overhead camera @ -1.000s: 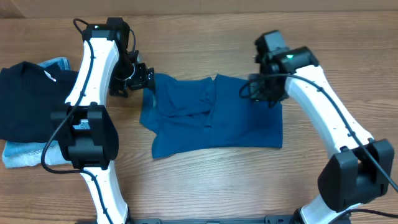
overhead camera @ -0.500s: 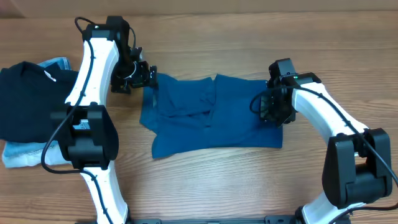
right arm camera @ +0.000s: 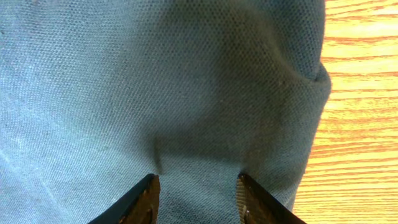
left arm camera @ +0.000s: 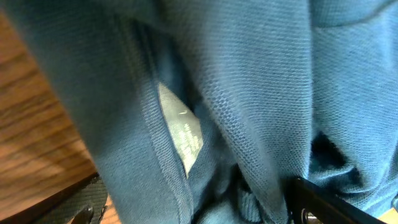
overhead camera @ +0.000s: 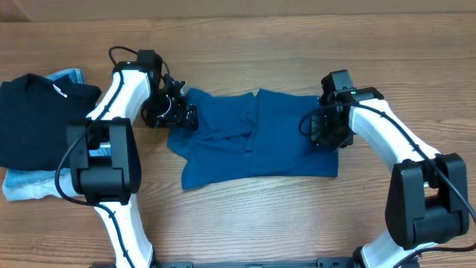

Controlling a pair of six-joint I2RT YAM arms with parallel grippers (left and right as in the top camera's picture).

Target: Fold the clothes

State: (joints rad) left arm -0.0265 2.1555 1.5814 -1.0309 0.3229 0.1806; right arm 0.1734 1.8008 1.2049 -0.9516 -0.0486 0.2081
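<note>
Spanning the whole overhead view is the wooden bench [overhead camera: 297, 216]; two white arms reach in from the near edge, the left arm [overhead camera: 123, 89] and the right arm [overhead camera: 387, 134]; between them lies the clothes [overhead camera: 260, 141], a plain teal garment spread nearly flat at the bench's middle, rumpled along a central ridge; its long axis runs side to side, from one arm to the other.

A black garment [overhead camera: 33, 119] sits well apart at the far left, on top of pale jeans [overhead camera: 22, 190]; neither touches the teal cloth.

The left jaws are at the garment's far left corner; in the left wrist view they stand wide apart at the frame's lower edges, with bunched teal fabric [left arm camera: 261, 74] filling the space between them, so they look open around the cloth, not clamped. The right jaws are down on the right-hand edge; the right wrist view shows the fingertips [right arm camera: 144, 198] parted over the fabric [right arm camera: 124, 74], bare wood just beside them, nothing pinched.

Each arm is nearest its own end, and the cloth stretches away from each toward the other; a fold would likely need both jaws to close first.

A small grey label [left arm camera: 180, 134] shows inside a seam, suggesting the collar end.
</note>
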